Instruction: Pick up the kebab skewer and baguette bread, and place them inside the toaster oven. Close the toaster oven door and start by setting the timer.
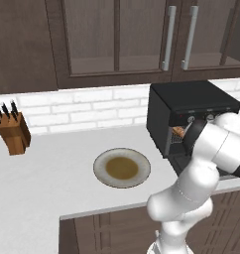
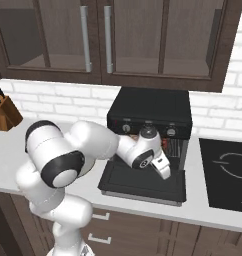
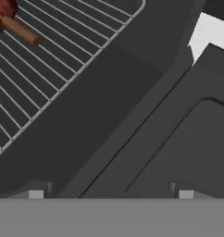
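Kebab skewer [image 3: 14, 23] cut off at rack [image 3: 53, 60] corner.

The toaster oven [image 1: 191, 106] stands on the counter [image 1: 52, 168] against the back wall, its door [image 2: 143, 182] dropped flat in front of it. Left of it sits a plate [image 1: 122, 167], and further left a knife block [image 1: 13, 130]. The kebab skewer [image 3: 14, 23] lies on the rack [image 3: 49, 60] inside the oven, behind the door.

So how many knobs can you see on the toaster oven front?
2 in the right base view: one left, one right, on the toaster oven. The arm covers the middle, so another may be hidden.
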Controlling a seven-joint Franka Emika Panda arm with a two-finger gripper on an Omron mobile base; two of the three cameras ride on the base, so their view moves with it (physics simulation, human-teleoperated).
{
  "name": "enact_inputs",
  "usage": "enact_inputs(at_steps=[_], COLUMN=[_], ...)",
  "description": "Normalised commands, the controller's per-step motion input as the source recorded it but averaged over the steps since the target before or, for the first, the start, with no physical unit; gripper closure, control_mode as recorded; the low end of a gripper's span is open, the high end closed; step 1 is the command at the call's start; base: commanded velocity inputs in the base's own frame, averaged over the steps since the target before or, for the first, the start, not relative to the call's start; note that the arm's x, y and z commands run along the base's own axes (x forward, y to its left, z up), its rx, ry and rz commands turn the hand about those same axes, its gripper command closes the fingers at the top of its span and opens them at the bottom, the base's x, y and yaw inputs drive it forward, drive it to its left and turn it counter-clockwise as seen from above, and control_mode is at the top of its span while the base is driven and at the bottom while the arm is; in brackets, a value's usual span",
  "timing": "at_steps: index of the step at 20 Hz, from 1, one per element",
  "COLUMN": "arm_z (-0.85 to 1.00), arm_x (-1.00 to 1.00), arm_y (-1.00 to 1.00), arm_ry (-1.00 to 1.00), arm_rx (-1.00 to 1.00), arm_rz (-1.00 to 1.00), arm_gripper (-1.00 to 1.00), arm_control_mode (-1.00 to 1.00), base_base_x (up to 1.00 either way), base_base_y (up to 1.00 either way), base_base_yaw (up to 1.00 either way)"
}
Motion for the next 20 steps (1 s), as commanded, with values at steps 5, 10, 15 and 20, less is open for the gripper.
enact_inputs(at_steps=[5, 10, 15, 20], arm_z=[0.25, 0.16, 0.07, -0.01], arm_x=[-0.99, -0.97, -0.51, -0.36], arm_y=[0.0, 0.12, 0.42, 0.31], arm_ry=[0.0, 0.03, 0.23, 0.28], arm_rx=[0.0, -0.02, -0.08, -0.11], arm_rz=[0.13, 0.3, 0.38, 0.38], arm_gripper=[-1.0, -1.0, -1.0, -1.0], arm_control_mode=[-1.0, -1.0, -1.0, -1.0], base_base_x=[0.0, 0.0, 0.0, 0.0], base_base_y=[0.0, 0.0, 0.0, 0.0], base_base_yaw=[0.0, 0.0, 0.0, 0.0])
